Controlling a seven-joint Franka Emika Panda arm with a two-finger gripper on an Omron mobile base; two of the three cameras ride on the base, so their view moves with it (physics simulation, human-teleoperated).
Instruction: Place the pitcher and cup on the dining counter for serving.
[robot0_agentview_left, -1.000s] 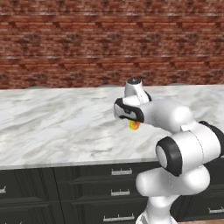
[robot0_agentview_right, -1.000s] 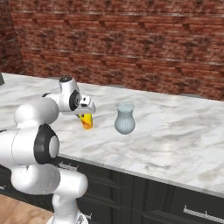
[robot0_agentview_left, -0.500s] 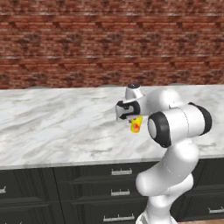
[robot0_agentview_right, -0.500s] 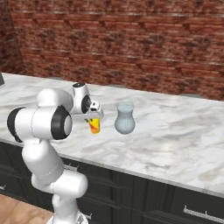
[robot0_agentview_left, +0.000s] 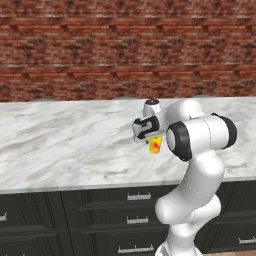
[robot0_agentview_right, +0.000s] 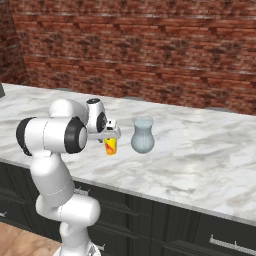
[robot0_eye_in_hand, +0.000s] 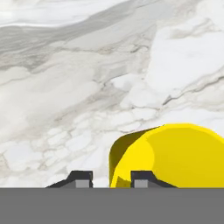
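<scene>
Yellow cup (robot0_agentview_right: 110, 146) beside pitcher (robot0_agentview_right: 142, 135)

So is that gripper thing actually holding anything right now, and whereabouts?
The gripper has its fingers astride the yellow cup's rim, one inside and one outside; whether it grips cannot be told.

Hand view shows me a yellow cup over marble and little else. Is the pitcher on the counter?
Observer: Yes. The pitcher stands upright on the counter.
Operator: How near is the cup?
Observer: The cup is just beside the pitcher, apart from it, on the arm's side.
Operator: Which counter is this?
Observer: The one over black drawers with silver handles.
</scene>
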